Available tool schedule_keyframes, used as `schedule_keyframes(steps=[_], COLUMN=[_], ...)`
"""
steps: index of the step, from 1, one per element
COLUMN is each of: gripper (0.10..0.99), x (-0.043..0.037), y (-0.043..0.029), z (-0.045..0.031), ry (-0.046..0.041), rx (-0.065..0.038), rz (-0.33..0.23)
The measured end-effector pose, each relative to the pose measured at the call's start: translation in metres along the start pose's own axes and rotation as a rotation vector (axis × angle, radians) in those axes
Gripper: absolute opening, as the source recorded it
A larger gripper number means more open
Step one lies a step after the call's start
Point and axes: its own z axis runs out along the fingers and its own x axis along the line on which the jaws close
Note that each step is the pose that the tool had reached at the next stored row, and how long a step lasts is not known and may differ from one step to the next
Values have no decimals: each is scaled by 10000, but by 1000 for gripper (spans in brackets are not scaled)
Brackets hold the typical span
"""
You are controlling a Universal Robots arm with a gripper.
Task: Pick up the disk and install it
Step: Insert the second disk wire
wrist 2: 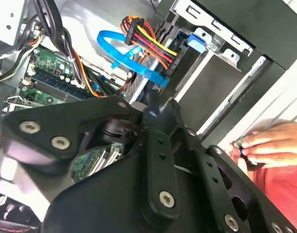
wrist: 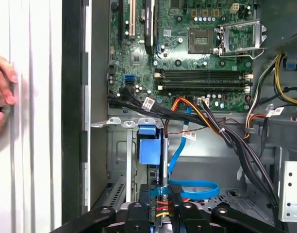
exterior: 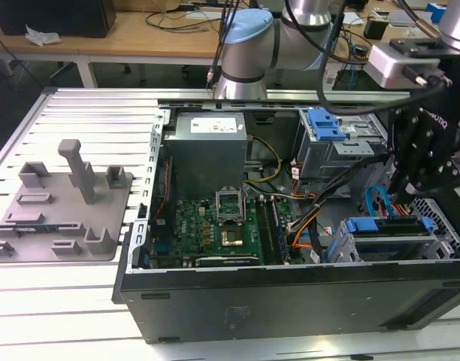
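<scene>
The disk [exterior: 388, 228], a silver drive in a blue carrier bracket, lies in the lower drive cage at the exterior view's right, inside the open computer case [exterior: 215, 301]. In the first wrist view the disk [wrist: 149, 148] stands edge-on in the cage, blue tab showing. In the second wrist view the disk [wrist 2: 139, 73] has a blue data cable [wrist 2: 124, 43] and coloured power wires at its end. My black gripper [exterior: 401, 197] hangs just above that end. Its fingertips [wrist 2: 153, 108] are slightly apart and closing, with that end between them.
A second blue bracket [exterior: 325, 125] sits in the upper cage. Cable bundles [wrist: 226, 131] cross between motherboard [wrist: 187, 58] and drive cage. A person's hand [wrist 2: 270, 143] rests outside the case wall, hand [wrist: 0, 87]. A grey fixture plate [exterior: 61, 203] lies on the table at the exterior view's left.
</scene>
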Motion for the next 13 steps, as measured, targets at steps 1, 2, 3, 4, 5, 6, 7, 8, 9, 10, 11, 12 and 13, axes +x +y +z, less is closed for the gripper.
schedule_keyframes(steps=[1, 2, 3, 4, 5, 6, 7, 8, 9, 10, 11, 12, 13], gripper=[220, 153, 106, 106, 106, 106, 106, 106, 106, 106, 106, 106, 106], x=[-18, -29, -43, -53, -63, -66, -67, -67, -67, -67, -68, -67, -67], y=[15, 25, 41, 71, 112, 127, 137, 137, 137, 137, 138, 139, 139], z=[-25, -36, -48, -55, -62, -63, -62, -62, -62, -63, -63, -63, -63], ry=[88, 141, 202, 252, 292, 299, 300, 301, 301, 302, 301, 301, 301], rx=[3, 6, 16, 44, 82, 101, 116, 118, 119, 119, 119, 119, 119], rz=[-3, -4, -5, -3, 1, 3, 5, 5, 3, 3, 3, 4, 4])
